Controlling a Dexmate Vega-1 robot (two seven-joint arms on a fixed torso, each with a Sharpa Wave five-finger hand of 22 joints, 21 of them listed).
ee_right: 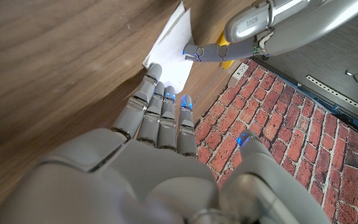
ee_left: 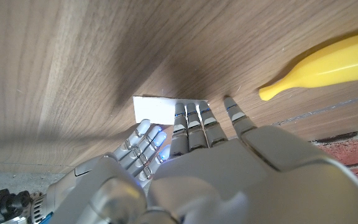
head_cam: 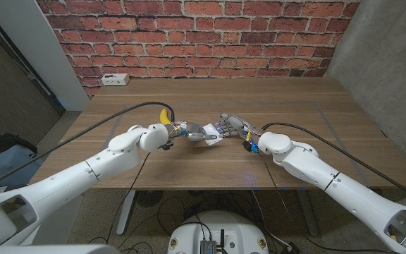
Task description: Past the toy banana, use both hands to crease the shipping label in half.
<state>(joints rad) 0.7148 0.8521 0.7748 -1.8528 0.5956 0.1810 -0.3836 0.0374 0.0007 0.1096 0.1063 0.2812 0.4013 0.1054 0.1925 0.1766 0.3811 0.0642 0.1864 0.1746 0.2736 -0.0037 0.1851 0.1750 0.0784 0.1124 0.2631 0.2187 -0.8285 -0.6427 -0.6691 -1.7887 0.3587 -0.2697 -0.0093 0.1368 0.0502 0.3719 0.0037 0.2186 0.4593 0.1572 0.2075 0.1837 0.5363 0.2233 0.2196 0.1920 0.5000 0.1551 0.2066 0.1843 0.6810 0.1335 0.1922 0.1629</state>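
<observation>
Holding the shipping label in my left hand [head_cam: 191,132] just past the toy banana [head_cam: 163,115], my right hand's fingers touching it, I should keep edges aligned before creasing.

Toy banana [ee_left: 328,65] cut off by frame edge; shipping label [head_cam: 210,140] mostly hidden under fingers.

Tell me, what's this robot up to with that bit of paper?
It is working on a white shipping label held in its left hand over the wooden table. Both hands meet over it: the left hand and the right hand have their fingers on the paper, apparently to fold it in half. A toy banana lies just beside the left hand.
</observation>
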